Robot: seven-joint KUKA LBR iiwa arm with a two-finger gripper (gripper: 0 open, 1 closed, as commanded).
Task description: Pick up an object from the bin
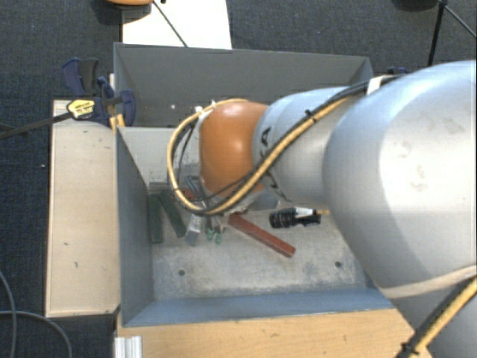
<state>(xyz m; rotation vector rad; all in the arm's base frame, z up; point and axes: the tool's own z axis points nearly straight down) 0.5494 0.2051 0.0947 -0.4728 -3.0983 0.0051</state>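
Note:
My gripper (195,231) pokes out from under the arm's orange cover, low over the left part of the bin floor. Just to its left a dark green flat bar (176,216) leans at a slant, and a second dark green bar (155,217) lies beside the left wall. A small green piece (215,235) sits right by the gripper's tip. A reddish-brown stick (262,236) runs diagonally off to the right. Beyond it lies a black marker-like thing (294,218) with a pale end. Whatever is directly beneath the cover is hidden.
The big grey arm with its cables covers the bin's right half and its middle. Bare grey floor stretches along the front wall. The left wall stands close to the green bars.

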